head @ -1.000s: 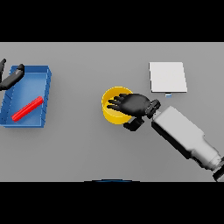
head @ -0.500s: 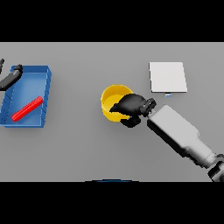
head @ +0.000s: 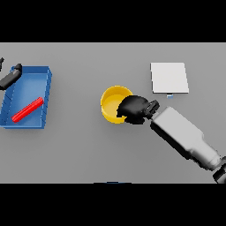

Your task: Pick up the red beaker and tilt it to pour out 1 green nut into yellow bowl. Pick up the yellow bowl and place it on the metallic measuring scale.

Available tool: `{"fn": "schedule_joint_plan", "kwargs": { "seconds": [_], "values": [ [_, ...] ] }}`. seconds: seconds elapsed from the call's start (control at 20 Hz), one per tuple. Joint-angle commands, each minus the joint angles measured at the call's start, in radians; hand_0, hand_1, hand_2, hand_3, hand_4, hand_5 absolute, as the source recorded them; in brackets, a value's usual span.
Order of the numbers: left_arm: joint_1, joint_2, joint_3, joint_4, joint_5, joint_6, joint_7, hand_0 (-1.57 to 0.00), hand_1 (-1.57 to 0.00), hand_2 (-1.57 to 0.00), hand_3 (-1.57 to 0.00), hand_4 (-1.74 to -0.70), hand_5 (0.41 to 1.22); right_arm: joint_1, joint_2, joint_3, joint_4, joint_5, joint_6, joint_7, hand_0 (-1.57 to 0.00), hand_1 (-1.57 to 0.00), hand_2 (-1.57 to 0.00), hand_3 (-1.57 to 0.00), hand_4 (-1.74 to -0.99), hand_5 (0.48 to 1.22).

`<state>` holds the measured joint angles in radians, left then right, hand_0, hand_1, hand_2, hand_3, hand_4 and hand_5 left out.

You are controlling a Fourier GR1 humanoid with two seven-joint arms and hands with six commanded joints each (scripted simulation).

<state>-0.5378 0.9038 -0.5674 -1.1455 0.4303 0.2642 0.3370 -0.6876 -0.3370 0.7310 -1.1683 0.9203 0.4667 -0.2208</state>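
Note:
The yellow bowl sits on the grey table near the middle of the head view. My right hand is at its right rim, fingers curled over the edge and gripping it; the bowl's right side is hidden under the hand. The metallic measuring scale, a pale square plate, lies behind and to the right of the bowl. The red beaker lies on its side in the blue tray at the left. My left hand shows at the far left edge, by the tray's back corner. No green nut is visible.
The blue tray takes up the left side of the table. My right forearm slants in from the lower right.
My right hand has curled its fingers over the bowl's right rim, going from spread over the bowl to a closed grip. The bowl, tray and left hand have stayed in place.

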Motion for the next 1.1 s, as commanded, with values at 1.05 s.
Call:
{"fn": "schedule_joint_plan", "kwargs": {
  "seconds": [1.05],
  "values": [
    [0.009,0.023,0.003,-0.056,0.009,0.01,0.024,0.0,0.0,0.0,0.0,-0.73,0.71,-0.024,-0.178,-0.215,-0.136,-0.079,0.028,0.088,-1.57,-1.57,-1.53,-1.15,-1.741,1.221]
  ]
}}
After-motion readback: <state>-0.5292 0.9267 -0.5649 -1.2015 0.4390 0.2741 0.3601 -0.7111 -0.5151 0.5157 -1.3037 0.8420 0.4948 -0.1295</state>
